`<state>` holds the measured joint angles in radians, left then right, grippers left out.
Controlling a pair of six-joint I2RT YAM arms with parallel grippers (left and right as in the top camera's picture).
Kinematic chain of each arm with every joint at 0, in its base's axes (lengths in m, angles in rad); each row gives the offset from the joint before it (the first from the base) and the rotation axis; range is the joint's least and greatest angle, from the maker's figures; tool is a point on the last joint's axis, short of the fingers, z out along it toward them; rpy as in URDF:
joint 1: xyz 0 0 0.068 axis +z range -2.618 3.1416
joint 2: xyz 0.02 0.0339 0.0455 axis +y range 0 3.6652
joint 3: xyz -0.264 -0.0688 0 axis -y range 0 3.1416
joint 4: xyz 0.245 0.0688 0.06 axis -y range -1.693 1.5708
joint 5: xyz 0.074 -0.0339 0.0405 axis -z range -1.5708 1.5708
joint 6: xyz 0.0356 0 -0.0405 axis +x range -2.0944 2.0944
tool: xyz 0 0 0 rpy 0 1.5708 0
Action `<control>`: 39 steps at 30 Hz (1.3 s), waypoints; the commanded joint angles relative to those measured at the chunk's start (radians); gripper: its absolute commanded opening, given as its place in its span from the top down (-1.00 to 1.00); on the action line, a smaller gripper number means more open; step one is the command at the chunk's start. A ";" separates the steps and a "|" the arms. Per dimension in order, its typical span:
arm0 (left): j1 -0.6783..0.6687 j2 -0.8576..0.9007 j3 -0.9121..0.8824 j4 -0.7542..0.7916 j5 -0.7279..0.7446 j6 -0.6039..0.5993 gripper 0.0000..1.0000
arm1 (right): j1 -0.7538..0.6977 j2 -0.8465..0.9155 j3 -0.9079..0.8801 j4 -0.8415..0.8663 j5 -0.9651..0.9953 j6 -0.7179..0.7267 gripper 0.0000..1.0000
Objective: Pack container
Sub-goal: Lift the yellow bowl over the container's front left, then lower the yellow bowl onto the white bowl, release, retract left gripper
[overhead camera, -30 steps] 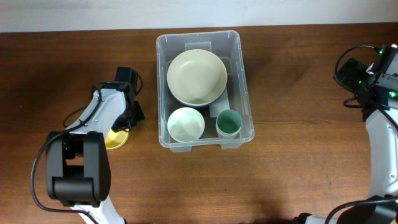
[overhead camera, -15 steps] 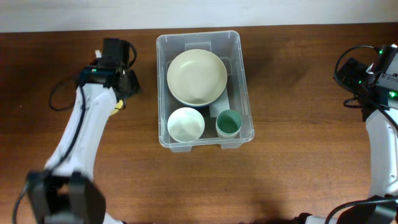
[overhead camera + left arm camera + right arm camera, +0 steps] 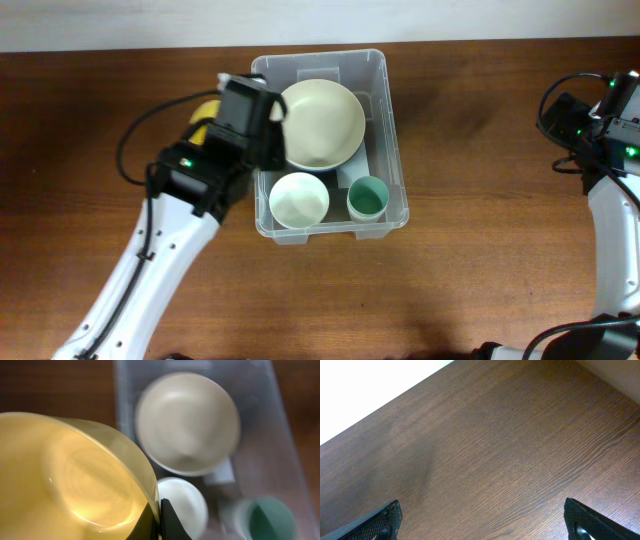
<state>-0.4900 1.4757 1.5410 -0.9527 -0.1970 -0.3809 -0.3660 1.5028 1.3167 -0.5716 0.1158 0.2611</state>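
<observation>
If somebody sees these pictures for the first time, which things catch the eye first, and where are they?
First, the yellow bowl, pinched at its rim by the left gripper, at the left wall of the clear container in the middle. Inside it lie a large cream bowl, a small white bowl and a green cup. The right gripper hangs open at the far right, over the wooden table.

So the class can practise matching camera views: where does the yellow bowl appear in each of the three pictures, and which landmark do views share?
Overhead: yellow bowl just left of the container's far-left corner, mostly hidden under the left arm.
Left wrist: yellow bowl fills the left and lower picture, close up.
Right wrist: not in it; only table.
Shared landmark: the large cream bowl inside the container, in overhead and left wrist.
</observation>
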 commanded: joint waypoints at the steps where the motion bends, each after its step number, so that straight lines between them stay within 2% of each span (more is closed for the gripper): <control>1: -0.068 0.014 0.010 -0.014 0.028 0.019 0.99 | -0.002 -0.006 0.010 0.001 0.009 0.001 -0.98; 9: -0.192 0.101 0.010 -0.055 0.028 0.019 0.99 | -0.002 -0.006 0.010 0.001 0.009 0.001 -0.98; 19: -0.216 0.222 0.010 -0.068 0.027 0.019 0.94 | -0.002 -0.006 0.010 0.001 0.009 0.001 -0.98; 21: -0.216 0.224 0.010 -0.068 0.027 0.019 0.80 | -0.002 -0.006 0.010 0.001 0.009 0.001 -0.98; 22: -0.216 0.224 0.010 -0.067 0.027 0.019 0.66 | -0.002 -0.006 0.011 0.001 0.009 0.001 -0.98; 24: -0.216 0.224 0.010 -0.065 0.023 0.019 0.10 | -0.002 -0.006 0.011 0.001 0.009 0.001 -0.98; 26: -0.214 0.224 0.010 -0.063 0.021 0.020 -0.16 | -0.002 -0.006 0.010 0.001 0.009 0.001 -0.98; 34: -0.158 0.224 0.050 -0.053 -0.013 0.020 -0.23 | -0.002 -0.006 0.010 0.001 0.009 0.001 -0.98; 39: -0.053 0.211 0.102 -0.055 -0.013 0.019 -0.24 | -0.002 -0.006 0.010 0.001 0.009 0.001 -0.98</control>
<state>-0.6025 1.6985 1.5986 -1.0092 -0.1921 -0.3626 -0.3660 1.5028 1.3167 -0.5720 0.1158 0.2619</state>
